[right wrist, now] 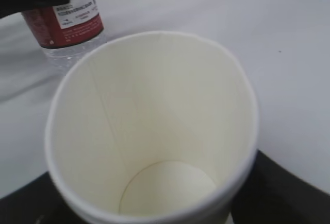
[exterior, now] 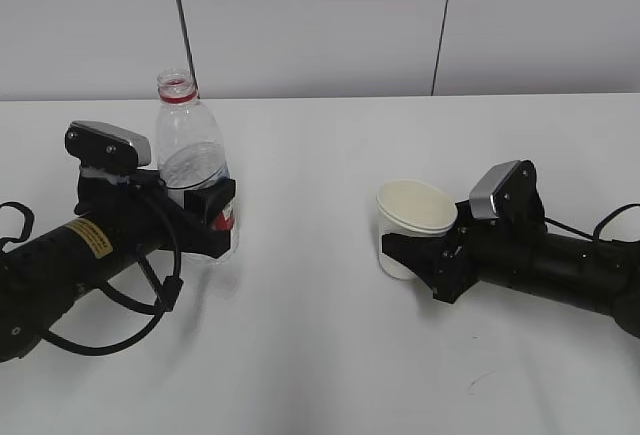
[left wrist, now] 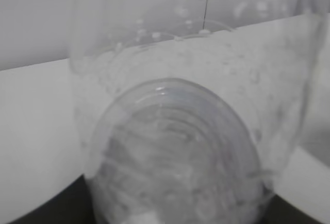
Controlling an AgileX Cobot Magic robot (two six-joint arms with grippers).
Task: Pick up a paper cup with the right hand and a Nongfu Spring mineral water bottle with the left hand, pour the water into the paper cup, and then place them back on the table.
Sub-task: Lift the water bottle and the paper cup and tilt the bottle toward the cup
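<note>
The clear water bottle (exterior: pixel 188 150), capless with a red neck ring, stands upright at the left of the table (exterior: pixel 320 355). My left gripper (exterior: pixel 215 217) is shut on the bottle's lower body, over the red label. In the left wrist view the bottle (left wrist: pixel 175 131) fills the frame, with water in its lower part and black fingers (left wrist: pixel 36 208) at the bottom corners. The white paper cup (exterior: pixel 415 217) is upright at centre right, and my right gripper (exterior: pixel 410 253) is shut round its lower wall. The cup (right wrist: pixel 154 131) looks empty inside. I cannot tell if either is off the table.
The bottle's red label (right wrist: pixel 67 20) shows beyond the cup in the right wrist view. Black cables (exterior: pixel 150 305) loop beside the left arm. A small dark scuff (exterior: pixel 480 380) marks the table near the front. A white wall runs behind the table's far edge.
</note>
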